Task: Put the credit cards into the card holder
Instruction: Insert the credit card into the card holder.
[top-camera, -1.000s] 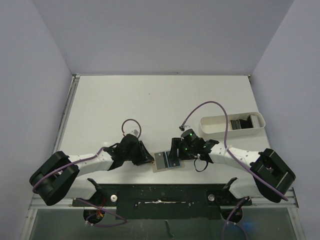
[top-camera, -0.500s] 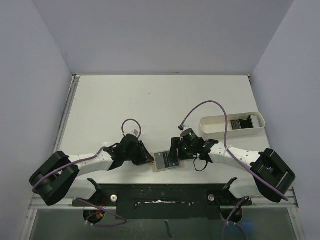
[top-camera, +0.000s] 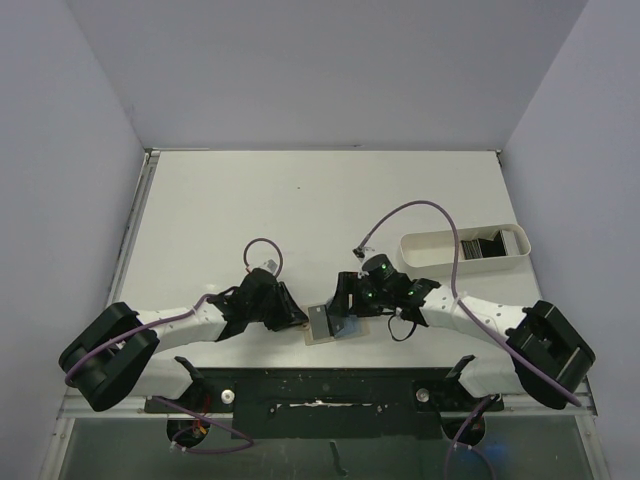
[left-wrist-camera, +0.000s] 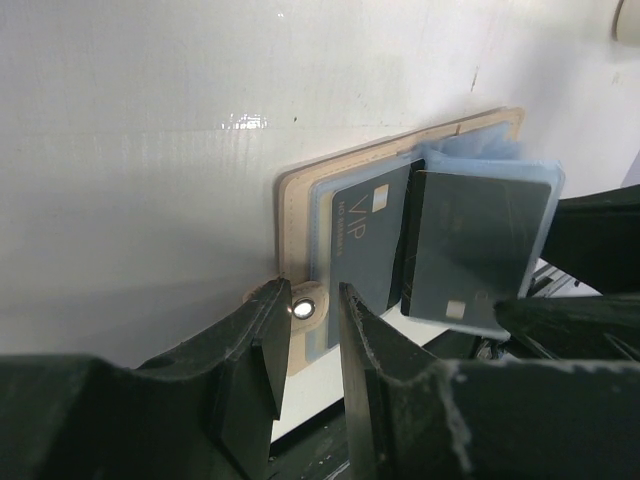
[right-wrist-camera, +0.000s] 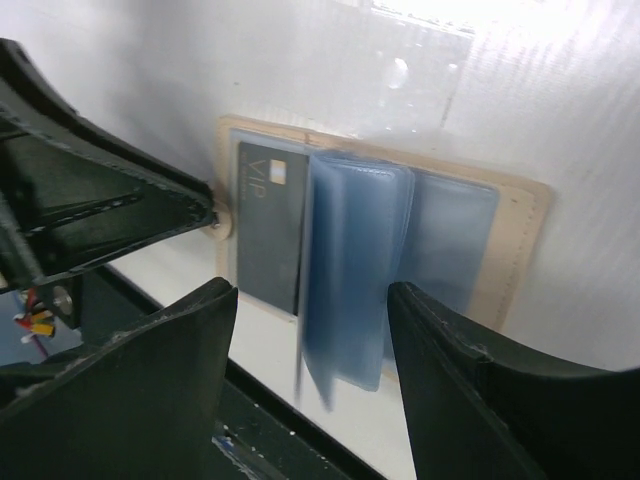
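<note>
card holder (left-wrist-camera: 288, 225) open, flat | VIP card (left-wrist-camera: 365, 240) in pocket | fingers (left-wrist-camera: 250, 370) astride snap tab (left-wrist-camera: 305, 308)

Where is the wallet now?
In the top view, the card holder lies open on the table near its front edge, between the left claw and right claw.

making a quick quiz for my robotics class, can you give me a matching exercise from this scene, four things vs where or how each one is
Things:
1. card holder
2. white tray
3. VIP card
4. left hand

Places or states:
A. at the right side of the table, dark cards inside
B. fingers either side of the snap tab
C. lying open near the table's near edge
D. tucked in a holder pocket, print showing

Pairs: 1-C, 2-A, 3-D, 4-B
</note>
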